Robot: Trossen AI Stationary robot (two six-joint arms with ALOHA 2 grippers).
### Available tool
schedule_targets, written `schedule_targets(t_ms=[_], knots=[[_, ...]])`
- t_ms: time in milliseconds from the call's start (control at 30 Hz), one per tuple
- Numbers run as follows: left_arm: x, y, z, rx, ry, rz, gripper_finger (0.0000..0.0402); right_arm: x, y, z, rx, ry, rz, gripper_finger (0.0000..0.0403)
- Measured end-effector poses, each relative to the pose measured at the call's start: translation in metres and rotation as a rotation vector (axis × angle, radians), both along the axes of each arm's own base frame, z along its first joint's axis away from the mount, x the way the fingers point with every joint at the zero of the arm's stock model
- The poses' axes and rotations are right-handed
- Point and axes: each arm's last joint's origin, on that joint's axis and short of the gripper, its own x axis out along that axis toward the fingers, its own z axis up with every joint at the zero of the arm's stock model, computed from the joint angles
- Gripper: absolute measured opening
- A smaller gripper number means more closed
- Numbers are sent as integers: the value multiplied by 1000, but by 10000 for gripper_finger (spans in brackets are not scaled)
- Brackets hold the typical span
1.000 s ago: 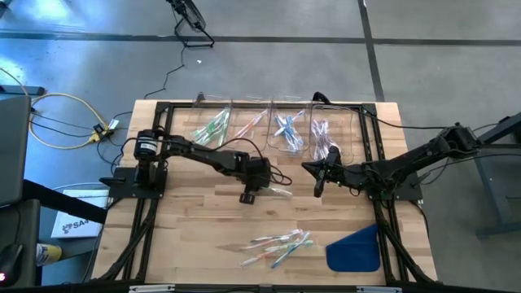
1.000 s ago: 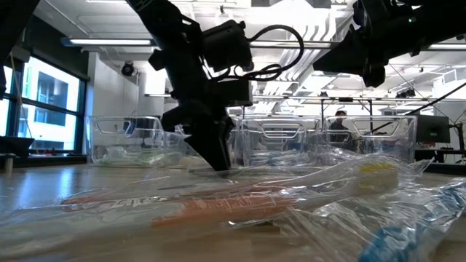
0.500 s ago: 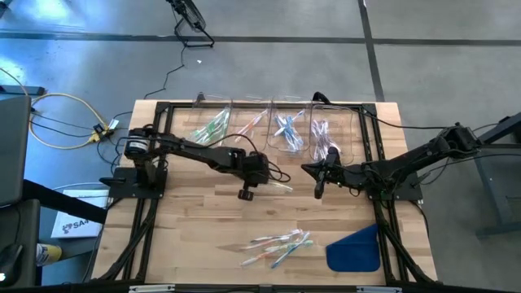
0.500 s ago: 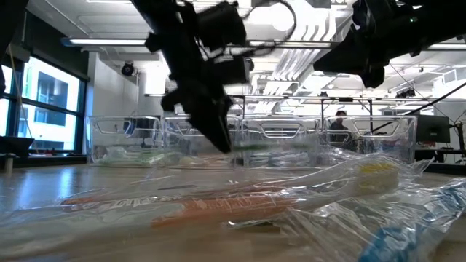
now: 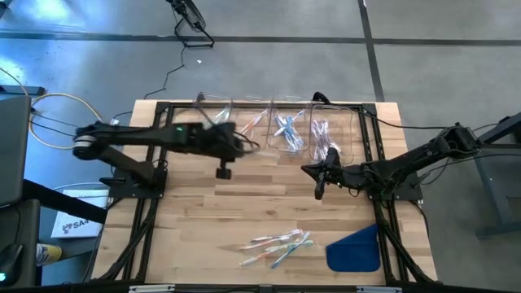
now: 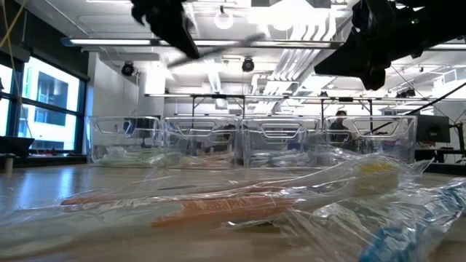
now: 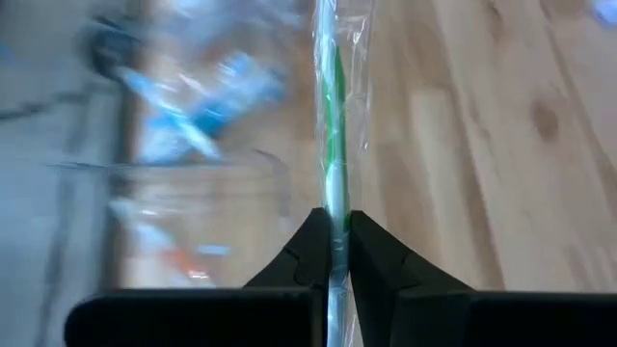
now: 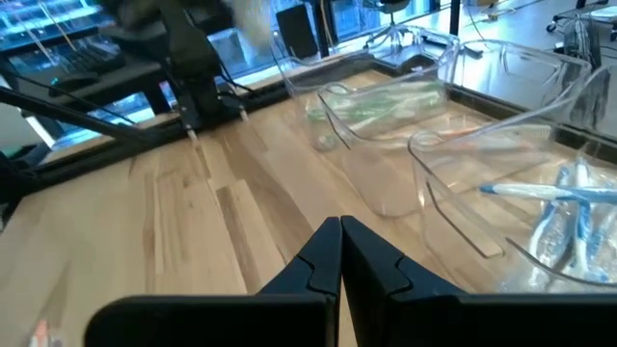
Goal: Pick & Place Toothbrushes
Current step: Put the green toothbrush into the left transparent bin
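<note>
While legible writing shows on the white box, the left end effector (image 7: 333,253) is clamped on a green wrapped toothbrush (image 7: 333,145), raised near the clear bins (image 5: 277,126). Right end effector (image 5: 318,189) hangs closed and empty above the table (image 5: 195,228); loose toothbrushes (image 5: 277,247) lie near the front edge.

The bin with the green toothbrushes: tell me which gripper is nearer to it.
Left. The left gripper, shut on a green toothbrush, hovers just in front of the bin with the green toothbrushes. The right gripper waits farther off, before the purple bin.
</note>
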Motion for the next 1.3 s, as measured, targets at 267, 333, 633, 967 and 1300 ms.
schedule_targets(t_ms=[267, 333, 633, 967, 1300], knots=[[-63, 10, 47, 119, -134, 237, 14, 0, 0, -1, -4, 8, -3, 2], [-73, 15, 50, 127, -132, 298, 14, 0, 0, -1, -6, 8, -2, 2], [-87, 52, 42, 130, -31, 488, 14, 0, 0, 0, -6, 3, -1, 2], [-103, 97, 6, 33, 69, 738, 14, 0, 0, -1, -3, 7, -2, 2], [-110, 120, -53, -96, -15, 835, 29, 0, 0, -1, -4, 12, 5, 2]])
